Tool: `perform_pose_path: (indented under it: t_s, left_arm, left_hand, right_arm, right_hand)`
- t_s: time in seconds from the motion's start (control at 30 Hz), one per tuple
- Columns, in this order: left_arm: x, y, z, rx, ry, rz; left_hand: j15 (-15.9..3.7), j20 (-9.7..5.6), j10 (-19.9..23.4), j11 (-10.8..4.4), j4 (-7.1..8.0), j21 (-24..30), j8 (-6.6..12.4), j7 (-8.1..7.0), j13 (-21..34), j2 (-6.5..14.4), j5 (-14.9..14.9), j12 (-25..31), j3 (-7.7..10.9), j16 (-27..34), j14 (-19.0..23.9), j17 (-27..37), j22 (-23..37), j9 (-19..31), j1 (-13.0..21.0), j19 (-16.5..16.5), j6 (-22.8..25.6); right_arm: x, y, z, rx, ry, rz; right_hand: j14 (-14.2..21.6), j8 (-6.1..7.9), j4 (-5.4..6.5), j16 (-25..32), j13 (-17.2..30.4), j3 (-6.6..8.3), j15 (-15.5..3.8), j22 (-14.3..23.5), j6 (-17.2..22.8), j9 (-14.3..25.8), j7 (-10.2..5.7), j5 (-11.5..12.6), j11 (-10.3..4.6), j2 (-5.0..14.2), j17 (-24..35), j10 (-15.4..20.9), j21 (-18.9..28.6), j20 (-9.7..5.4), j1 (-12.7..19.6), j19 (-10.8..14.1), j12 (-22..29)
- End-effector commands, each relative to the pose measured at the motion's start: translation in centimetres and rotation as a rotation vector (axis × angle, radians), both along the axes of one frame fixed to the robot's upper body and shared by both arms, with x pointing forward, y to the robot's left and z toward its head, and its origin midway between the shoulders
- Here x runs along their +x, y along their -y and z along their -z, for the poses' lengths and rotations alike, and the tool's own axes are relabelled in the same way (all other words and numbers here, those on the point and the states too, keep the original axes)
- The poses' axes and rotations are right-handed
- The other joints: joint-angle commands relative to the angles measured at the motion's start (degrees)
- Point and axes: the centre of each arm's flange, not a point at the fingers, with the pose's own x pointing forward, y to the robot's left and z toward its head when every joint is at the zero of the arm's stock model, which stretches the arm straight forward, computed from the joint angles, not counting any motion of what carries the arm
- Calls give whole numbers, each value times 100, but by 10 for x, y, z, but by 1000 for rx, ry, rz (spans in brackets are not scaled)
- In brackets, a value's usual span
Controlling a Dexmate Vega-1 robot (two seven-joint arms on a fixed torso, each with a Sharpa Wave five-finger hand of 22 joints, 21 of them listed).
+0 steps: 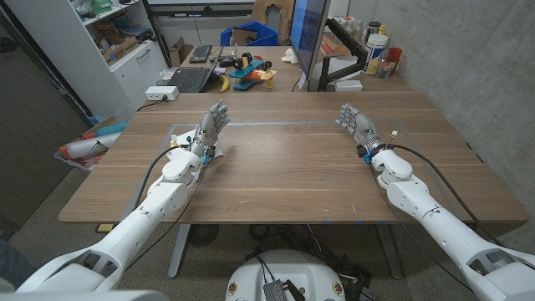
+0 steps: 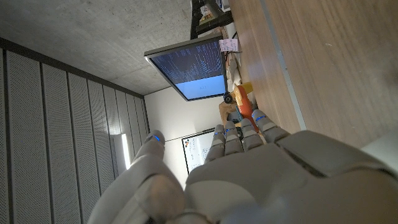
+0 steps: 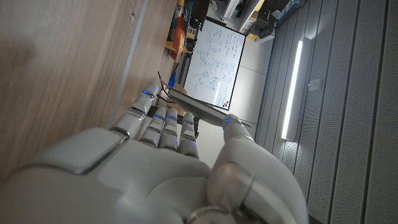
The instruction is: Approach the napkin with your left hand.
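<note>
Left hand (image 1: 211, 127) open, holding nothing, fingers extended over table (image 1: 284, 167), right hand (image 1: 357, 125) likewise empty

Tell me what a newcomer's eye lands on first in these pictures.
First come the two white robot arms reaching over the wooden table, the left hand and the right hand set far apart, both holding nothing, fingers extended. Next, the dark monitor standing beyond the table's far edge, with colourful toys and a laptop on the desk beside it. A white napkin-like paper is visible on the table by the left wrist.
</note>
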Motion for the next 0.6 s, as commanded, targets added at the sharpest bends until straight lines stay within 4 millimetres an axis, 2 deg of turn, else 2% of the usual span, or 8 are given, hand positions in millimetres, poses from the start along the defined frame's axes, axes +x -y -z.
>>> perform_pose_path:
  t_s: [0.03,0.6]
  left_arm:
    - [3,0,1,-1,-11,-3]
    - [-3,3,-3,6,-1,-2]
  left_hand:
    - [34,56,12,39,3,27,28,34,1,14,25,32,35,21,-6,6,31,19,66,17,-1]
    - [43,112,30,55,-19,-20,27,29,-37,52,20,48,46,28,6,3,34,19,83,34,-1]
  right_arm:
    - [5,-1,4,-8,-13,1]
    - [5,1,2,-12,-10,12]
  right_hand:
    - [58,24,-2,31,22,44,2,21,56,14,-12,33,5,-7,9,58,15,12,43,47,23]
    - [57,21,-6,31,19,30,1,22,78,15,-6,29,-4,6,1,68,-18,21,36,61,18]
